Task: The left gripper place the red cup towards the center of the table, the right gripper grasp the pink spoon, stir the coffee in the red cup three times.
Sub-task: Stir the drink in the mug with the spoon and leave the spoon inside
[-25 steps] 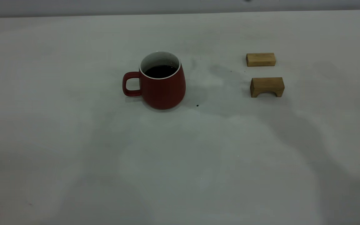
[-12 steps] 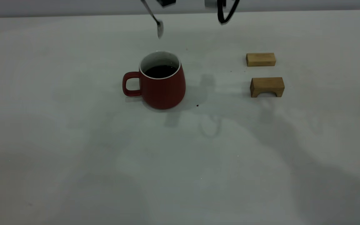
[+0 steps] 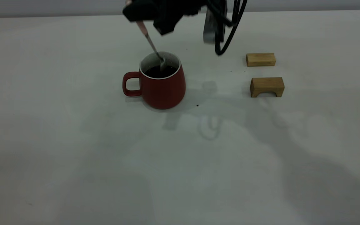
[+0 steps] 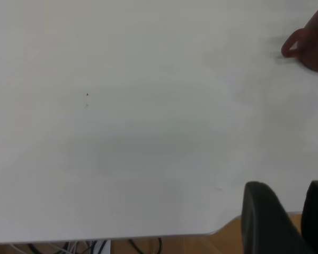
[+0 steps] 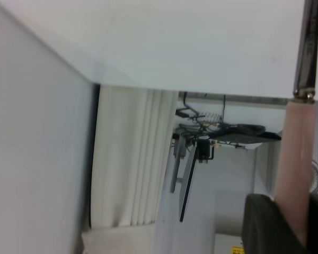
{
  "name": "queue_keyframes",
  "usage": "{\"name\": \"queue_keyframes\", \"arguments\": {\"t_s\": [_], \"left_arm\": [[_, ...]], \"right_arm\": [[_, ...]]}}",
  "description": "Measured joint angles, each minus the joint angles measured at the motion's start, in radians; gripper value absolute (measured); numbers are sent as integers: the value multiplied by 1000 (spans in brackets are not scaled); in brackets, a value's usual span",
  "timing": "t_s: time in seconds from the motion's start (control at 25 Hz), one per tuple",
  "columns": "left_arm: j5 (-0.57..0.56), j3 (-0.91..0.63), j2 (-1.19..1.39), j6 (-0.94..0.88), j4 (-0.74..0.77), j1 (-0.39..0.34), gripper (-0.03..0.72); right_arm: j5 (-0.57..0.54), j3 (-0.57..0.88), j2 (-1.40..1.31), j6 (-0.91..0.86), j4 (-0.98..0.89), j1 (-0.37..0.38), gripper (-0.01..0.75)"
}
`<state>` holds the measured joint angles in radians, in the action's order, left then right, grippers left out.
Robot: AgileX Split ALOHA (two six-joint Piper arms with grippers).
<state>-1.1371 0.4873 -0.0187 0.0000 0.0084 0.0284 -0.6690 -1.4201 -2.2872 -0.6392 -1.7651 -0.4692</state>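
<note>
— While the right pincer (image 3: 142,14) clamped the pink spoon (image 3: 150,42), where was its bowl?
— Below the pincer, inside the red cup (image 3: 159,82); a wide stir could've tipped it, slopping coffee (image 3: 158,72).

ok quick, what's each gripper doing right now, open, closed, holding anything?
Right gripper: closed on the pink spoon, its bowl inside the red cup.
Left gripper: holding nothing, away from the cup; open.
</note>
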Motion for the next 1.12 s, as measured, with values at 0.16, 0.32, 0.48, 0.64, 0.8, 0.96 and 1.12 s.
{"name": "queue_keyframes", "arguments": {"t_s": [0.16, 0.32, 0.48, 0.64, 0.8, 0.96, 1.12], "left_arm": [[0, 0, 0, 0, 0, 0, 247], [0, 0, 0, 0, 0, 0, 247], [0, 0, 0, 0, 0, 0, 247], [0, 0, 0, 0, 0, 0, 246], [0, 0, 0, 0, 0, 0, 246], [0, 0, 0, 0, 0, 0, 246], [0, 0, 0, 0, 0, 0, 245]], "right_arm": [[-37, -57, -80, -3, 0, 0, 145], [-56, -118, -127, -3, 0, 1, 145], [-68, -128, -140, -15, 26, 35, 145], [-79, -128, -142, -143, 90, 67, 145], [-83, -132, -142, -176, 105, 42, 145], [-94, -168, -157, -67, 54, 20, 145], [-105, -176, -171, -35, 85, 41, 145]]}}
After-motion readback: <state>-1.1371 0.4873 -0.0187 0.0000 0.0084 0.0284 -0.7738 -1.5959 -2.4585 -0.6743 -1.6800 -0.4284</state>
